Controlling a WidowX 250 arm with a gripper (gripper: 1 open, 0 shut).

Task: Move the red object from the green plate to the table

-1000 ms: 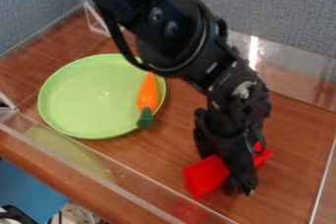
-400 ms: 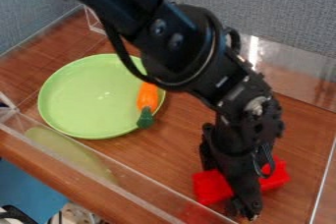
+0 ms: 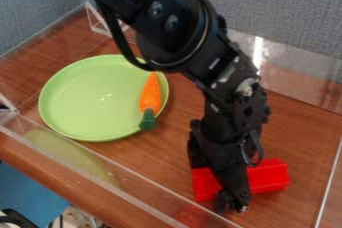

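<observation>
The bright red, brick-like rectangular block [image 3: 254, 178] lies flat on the brown wood-grain tabletop [image 3: 301, 132], well apart from the round lime-green plastic plate [image 3: 80, 97] — off it, toward the table's near right corner. Its long axis runs roughly left to right across the view, the right end slightly farther back. It looks rigid, light and smooth-sided; a pinch across its short width would suit best. The black gripper [image 3: 230, 190] stands over the block's left end, jaws spread apart, pointing down.

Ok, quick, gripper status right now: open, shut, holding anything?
Gripper: open, holding nothing; it stands over the red object, which lies on the table, off the green plate.
</observation>
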